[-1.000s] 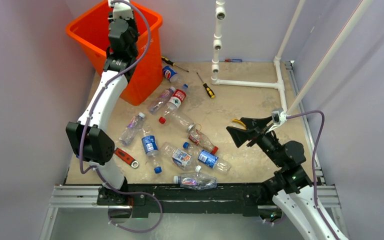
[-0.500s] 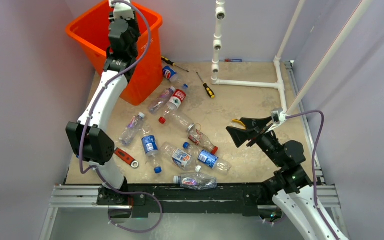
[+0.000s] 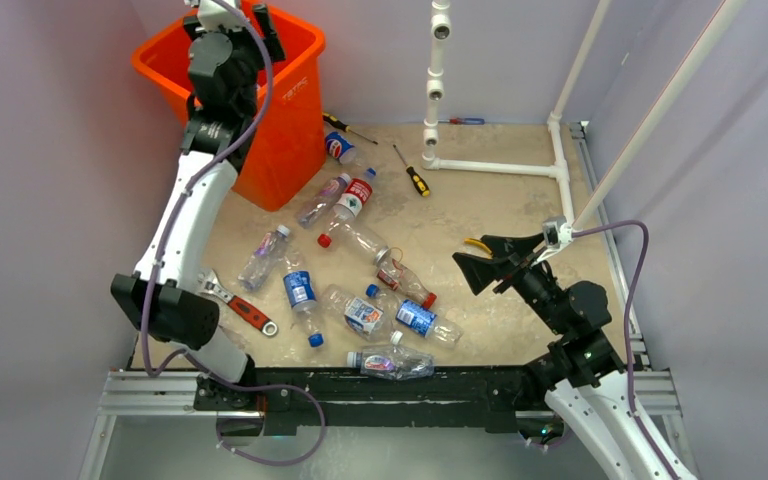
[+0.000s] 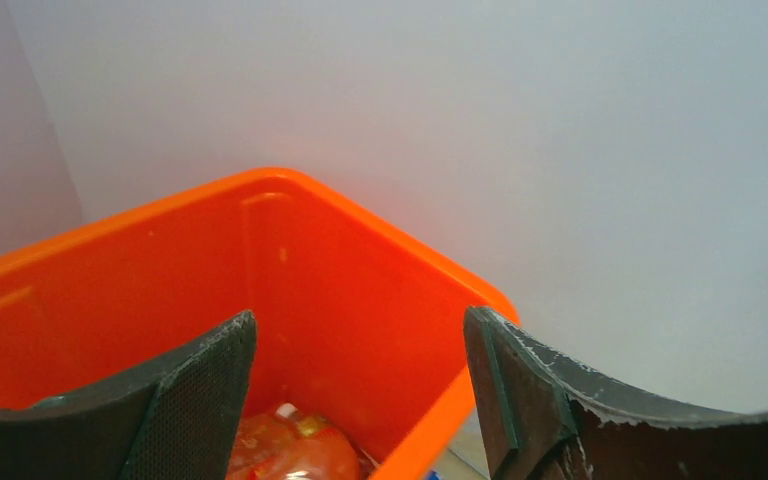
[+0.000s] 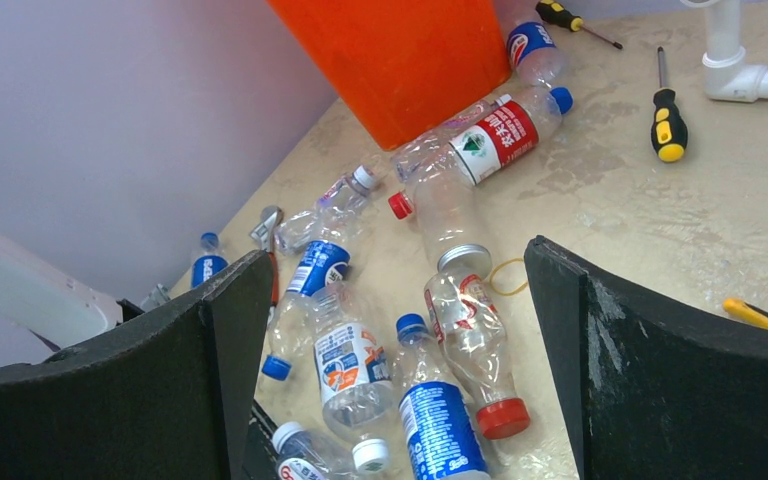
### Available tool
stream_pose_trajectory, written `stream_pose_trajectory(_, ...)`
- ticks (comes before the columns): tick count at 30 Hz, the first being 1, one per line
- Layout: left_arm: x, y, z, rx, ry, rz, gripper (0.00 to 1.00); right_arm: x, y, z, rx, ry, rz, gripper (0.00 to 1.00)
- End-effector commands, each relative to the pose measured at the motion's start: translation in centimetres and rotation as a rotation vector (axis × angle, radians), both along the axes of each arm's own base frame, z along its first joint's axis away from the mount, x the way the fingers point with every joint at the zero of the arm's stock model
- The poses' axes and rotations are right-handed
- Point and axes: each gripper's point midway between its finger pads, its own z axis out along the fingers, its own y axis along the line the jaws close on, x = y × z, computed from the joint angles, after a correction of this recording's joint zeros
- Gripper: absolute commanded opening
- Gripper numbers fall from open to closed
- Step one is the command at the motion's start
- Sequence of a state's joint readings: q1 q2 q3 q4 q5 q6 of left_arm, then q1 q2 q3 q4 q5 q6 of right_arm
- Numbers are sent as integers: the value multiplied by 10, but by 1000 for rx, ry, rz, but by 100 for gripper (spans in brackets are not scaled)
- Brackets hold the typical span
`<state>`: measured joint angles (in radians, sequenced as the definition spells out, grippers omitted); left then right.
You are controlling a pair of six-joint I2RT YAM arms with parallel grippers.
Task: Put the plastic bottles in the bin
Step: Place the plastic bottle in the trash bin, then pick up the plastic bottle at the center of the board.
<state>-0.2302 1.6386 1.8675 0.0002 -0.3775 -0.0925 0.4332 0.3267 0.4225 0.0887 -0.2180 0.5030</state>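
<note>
The orange bin [image 3: 285, 130] stands at the back left. My left gripper [image 3: 230, 18] hovers over its mouth, open, with nothing between its fingers. In the left wrist view the left gripper [image 4: 358, 320] looks down past the bin's inner wall [image 4: 340, 260] at an orange-tinted bottle [image 4: 295, 450] lying inside. Several plastic bottles lie on the table: one with a red label [image 3: 357, 195], one with a blue label [image 3: 300, 292], one at the front edge [image 3: 392, 362]. My right gripper [image 3: 472, 262] hangs open to the right of them. The right gripper [image 5: 397, 255] is to the right of a red-capped bottle [image 5: 475, 350] and holds nothing.
Screwdrivers [image 3: 412, 172] [image 3: 345, 127] lie behind the bottles. A white pipe frame [image 3: 490, 165] stands at the back right. Yellow pliers [image 3: 478, 243] lie just behind my right gripper. A red-handled wrench [image 3: 245, 310] rests by the left arm's base.
My left gripper has opened and risen over the bin's mouth. Its elbow swung left, uncovering more of the wrench. The right arm has not moved.
</note>
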Motion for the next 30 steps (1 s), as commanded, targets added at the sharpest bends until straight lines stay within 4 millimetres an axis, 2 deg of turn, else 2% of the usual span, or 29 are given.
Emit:
stream_pose_trajectory(1,-64,-26,52,-114,-77,-182,75,2,-2,10,-1,-33,-20,98)
stream_pose_trajectory(3,-83,-49,40,-105,-34,-254,76,3,-2,8,-3,-28,-19,98)
stream_pose_trajectory(4,-94,-67,30,-101,-1,-299,77,4,-1,6,-5,-23,-18,97)
stream_pose_trajectory(7,-117,-102,-17,-103,117,-405,86,9,2,-2,-22,-3,-13,98)
stream_pose_trajectory(10,-132,-120,-73,-120,251,-483,95,16,11,-16,-71,46,17,97)
stream_pose_trajectory(14,-155,-122,-138,-93,414,-515,99,25,27,-45,-155,149,92,91)
stream_pose_trajectory(17,-175,-117,-171,-69,478,-539,99,34,32,-65,-191,217,95,89)
stream_pose_trajectory(22,-197,-124,-211,-138,497,-615,99,41,52,-93,-268,298,83,89)
stream_pose_trajectory(26,-199,-132,-241,-213,540,-637,99,37,79,-125,-380,377,59,89)
stream_pose_trajectory(28,-202,-133,-257,-220,572,-639,99,32,84,-139,-421,418,45,88)
stream_pose_trajectory(30,-205,-133,-266,-222,594,-641,99,26,81,-143,-433,433,21,88)
